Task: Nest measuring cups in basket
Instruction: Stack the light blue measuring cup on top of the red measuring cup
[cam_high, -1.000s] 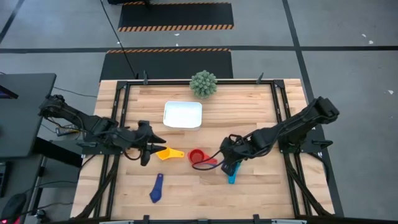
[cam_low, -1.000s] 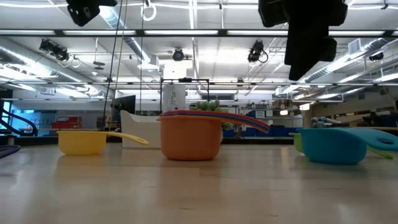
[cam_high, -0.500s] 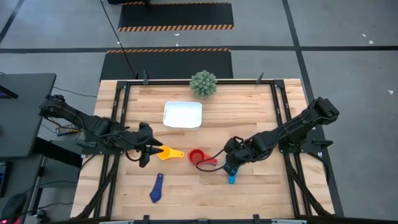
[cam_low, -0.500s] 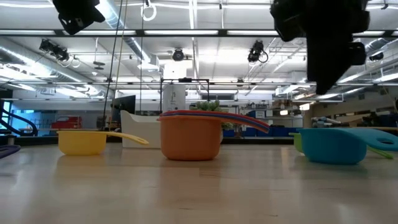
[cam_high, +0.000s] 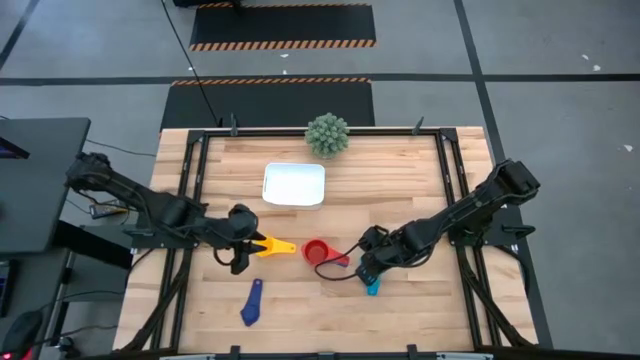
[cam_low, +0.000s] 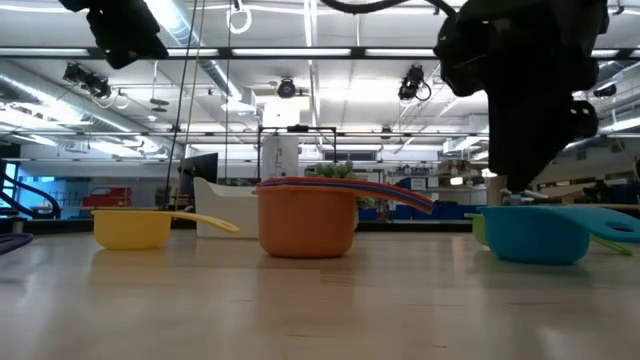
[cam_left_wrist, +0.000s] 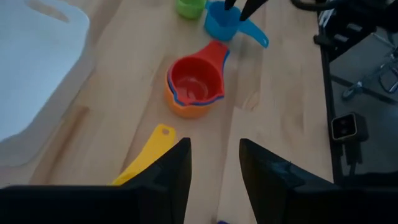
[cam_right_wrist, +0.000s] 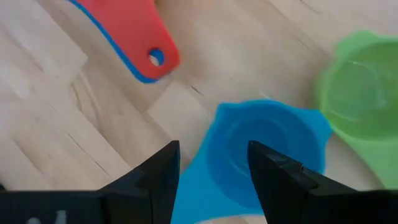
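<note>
Landmark: the nested stack of small plastic measuring cups, red on top over blue and orange, sits mid-tabletop, its handle toward the right arm.
Basket: shallow white rectangular plastic basket lies beyond the stack, nothing in it; nesting comes first, so I judge it waits.
Right gripper: hovers directly over the light blue plastic cup beside the stack's handle, fingers apart and straddling it, holding nothing; likely lined up to grasp.
Green cup: just beside the light blue one.
Left gripper: over the yellow plastic cup's bowl, on the stack's far side, fingers parted, empty.
Navy cup: lies apart, nearer the tabletop's front edge.
</note>
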